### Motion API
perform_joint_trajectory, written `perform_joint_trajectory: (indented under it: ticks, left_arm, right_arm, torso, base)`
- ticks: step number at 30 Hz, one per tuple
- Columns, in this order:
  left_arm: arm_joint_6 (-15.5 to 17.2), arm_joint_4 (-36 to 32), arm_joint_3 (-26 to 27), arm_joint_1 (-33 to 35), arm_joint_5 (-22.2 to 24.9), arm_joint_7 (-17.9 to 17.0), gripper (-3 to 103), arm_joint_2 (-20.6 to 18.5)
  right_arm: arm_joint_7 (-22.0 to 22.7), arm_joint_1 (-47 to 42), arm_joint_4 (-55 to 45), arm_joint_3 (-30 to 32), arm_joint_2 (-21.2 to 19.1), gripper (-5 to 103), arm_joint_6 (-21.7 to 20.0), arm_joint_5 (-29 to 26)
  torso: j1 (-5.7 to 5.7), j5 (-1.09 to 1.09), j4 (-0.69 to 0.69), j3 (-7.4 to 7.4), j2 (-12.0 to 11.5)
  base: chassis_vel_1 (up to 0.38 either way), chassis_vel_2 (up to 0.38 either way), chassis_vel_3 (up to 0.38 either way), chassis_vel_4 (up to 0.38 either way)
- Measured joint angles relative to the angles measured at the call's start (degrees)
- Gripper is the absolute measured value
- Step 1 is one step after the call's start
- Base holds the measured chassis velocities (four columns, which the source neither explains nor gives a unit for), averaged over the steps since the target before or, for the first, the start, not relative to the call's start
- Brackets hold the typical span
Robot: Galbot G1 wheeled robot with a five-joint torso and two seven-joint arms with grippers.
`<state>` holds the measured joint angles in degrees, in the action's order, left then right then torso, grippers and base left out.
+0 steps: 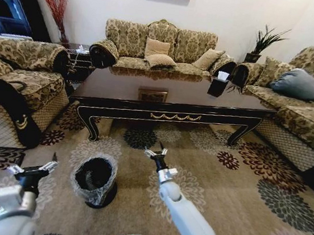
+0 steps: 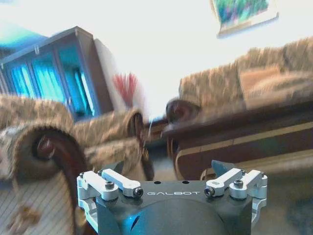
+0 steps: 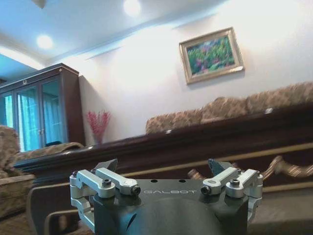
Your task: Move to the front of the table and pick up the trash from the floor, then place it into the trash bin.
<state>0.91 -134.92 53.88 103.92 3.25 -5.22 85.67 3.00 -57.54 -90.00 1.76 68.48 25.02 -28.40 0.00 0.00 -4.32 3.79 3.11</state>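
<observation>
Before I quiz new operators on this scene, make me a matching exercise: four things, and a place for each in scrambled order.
Things:
1. trash bin
2. black tissue box
3. red dried branches
4. right gripper

Places:
A. on the table's right end
B. on the floor between the two arms
C. back left corner
D. over the carpet, before the table's front edge

Pairs: 1-B, 2-A, 3-C, 4-D
</observation>
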Motion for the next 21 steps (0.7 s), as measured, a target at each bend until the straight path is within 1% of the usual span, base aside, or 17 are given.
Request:
perform_joint_trajectory:
  ticks: [1, 2, 3, 5, 6, 8, 10, 11, 15, 16, 17, 21]
  left_arm:
    - [0.0, 0.0, 0.0, 0.0, 0.0, 0.0, 100, 0.0]
    - [-1.6, 0.5, -0.1, -0.4, -0.1, 0.2, 100, 0.3]
    - [-3.0, 0.9, -0.1, -0.8, -0.3, 0.2, 100, 0.7]
    - [-4.4, 1.5, -0.1, -1.6, -0.5, 0.3, 100, 1.4]
    - [-4.4, 1.5, -0.1, -1.6, -0.5, 0.3, 100, 1.4]
    - [-5.0, 2.3, -0.1, -2.5, -0.3, 0.2, 100, 1.9]
    - [-5.3, 3.1, -0.1, -3.0, 0.1, 0.2, 100, 2.1]
    - [-5.3, 3.1, -0.1, -3.0, 0.1, 0.2, 100, 2.1]
    - [-5.5, 3.5, -0.8, -3.5, 0.3, 0.2, 100, 2.5]
    - [-5.3, 3.5, -1.0, -3.7, 0.2, 0.2, 100, 2.7]
    - [-5.3, 3.5, -1.0, -3.7, 0.2, 0.2, 100, 2.7]
    - [-4.4, 4.0, -2.3, -4.3, 0.4, 0.2, 100, 2.8]
  right_arm:
    - [0.0, 0.0, 0.0, 0.0, 0.0, 100, 0.0, 0.0]
    - [0.9, -1.0, -1.8, 1.4, -1.7, 100, -0.7, 0.5]
    - [2.5, -2.2, -3.6, 2.9, -3.4, 100, -1.8, 1.3]
    - [5.8, -4.4, -6.9, 5.8, -6.3, 100, -4.1, 3.3]
    - [5.8, -4.4, -6.9, 5.8, -6.3, 100, -4.1, 3.3]
    - [7.5, -7.0, -10.1, 10.0, -9.3, 100, -6.0, 5.7]
    - [8.4, -9.7, -13.6, 14.4, -12.3, 100, -7.7, 6.9]
    - [8.4, -9.7, -13.6, 14.4, -12.3, 100, -7.7, 6.9]
    - [13.2, -15.9, -21.3, 20.3, -17.2, 100, -12.2, 5.3]
    - [14.0, -17.7, -23.2, 22.1, -17.9, 100, -13.2, 4.6]
    - [14.0, -17.7, -23.2, 22.1, -17.9, 100, -13.2, 4.6]
    - [14.8, -20.6, -26.5, 25.2, -18.5, 100, -13.9, 2.5]
  torso:
    - [0.00, 0.00, 0.00, 0.00, 0.0]
    - [0.00, 0.00, 0.00, 0.00, 0.0]
    - [0.00, 0.02, 0.00, 0.00, 0.0]
    - [0.00, 0.02, 0.00, 0.00, 0.0]
    - [0.00, 0.02, 0.00, 0.00, 0.0]
    - [0.00, 0.02, -0.01, 0.01, 0.0]
    - [0.00, 0.01, -0.01, 0.00, 0.0]
    - [0.00, 0.01, -0.01, 0.00, 0.0]
    - [0.00, 0.00, 0.01, 0.00, 0.0]
    - [0.00, 0.00, -0.01, 0.00, 0.0]
    - [0.00, 0.00, -0.01, 0.00, 0.0]
    - [0.00, 0.01, 0.01, 0.00, 0.0]
  base:
    - [0.000, 0.000, 0.000, 0.000]
    - [0.000, 0.000, 0.000, 0.000]
    - [0.000, 0.000, 0.000, 0.000]
    - [0.000, 0.000, 0.000, 0.000]
    - [0.000, 0.000, 0.000, 0.000]
    - [0.000, 0.000, 0.000, 0.000]
    - [0.000, 0.000, 0.000, 0.000]
    - [0.000, 0.000, 0.000, 0.000]
    - [0.000, 0.000, 0.000, 0.000]
    - [0.000, 0.000, 0.000, 0.000]
    - [0.000, 0.000, 0.000, 0.000]
    - [0.000, 0.000, 0.000, 0.000]
